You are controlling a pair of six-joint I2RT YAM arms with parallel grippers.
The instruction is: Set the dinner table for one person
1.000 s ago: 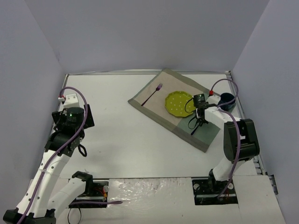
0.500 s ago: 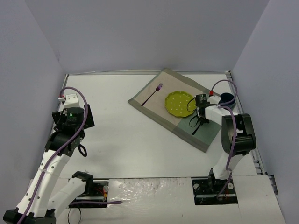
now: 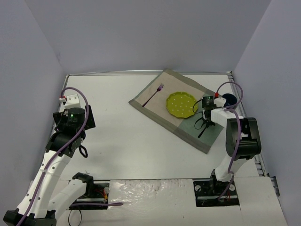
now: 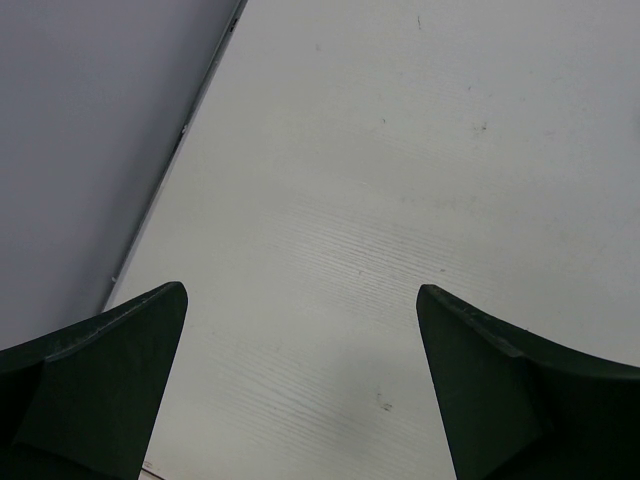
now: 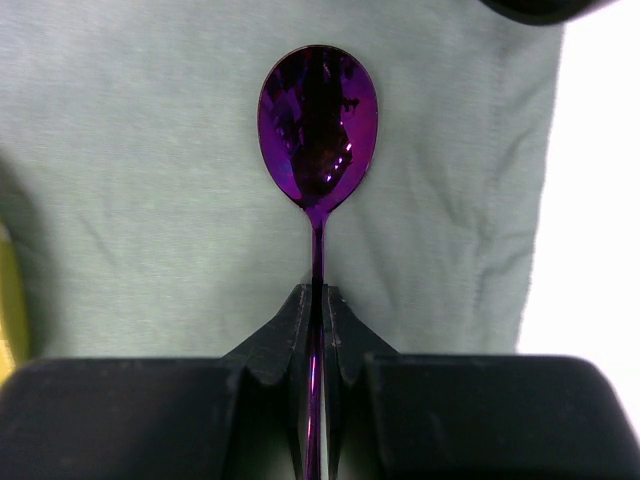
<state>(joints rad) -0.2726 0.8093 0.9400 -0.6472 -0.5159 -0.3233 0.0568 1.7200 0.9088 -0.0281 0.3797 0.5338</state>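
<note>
My right gripper (image 3: 204, 123) (image 5: 317, 292) is shut on the handle of a purple spoon (image 5: 318, 125). It holds the spoon low over the green right part of the placemat (image 3: 189, 130), to the right of the yellow-green plate (image 3: 181, 104). The spoon's bowl points toward the mat's far edge. In the top view the spoon (image 3: 203, 131) shows as a thin dark line. A purple fork (image 3: 153, 95) lies on the beige part of the mat, left of the plate. My left gripper (image 3: 75, 125) (image 4: 300, 290) is open and empty over the white dinner table (image 3: 131, 136) at the far left.
A dark blue bowl (image 3: 229, 99) stands on the table just past the mat's right corner, and its rim shows in the right wrist view (image 5: 540, 8). The table's metal left edge (image 4: 170, 160) meets the grey wall. The mat lies at an angle.
My right gripper has moved a little to the right with the spoon, away from the plate and toward the mat's right edge. The left arm has not moved.
</note>
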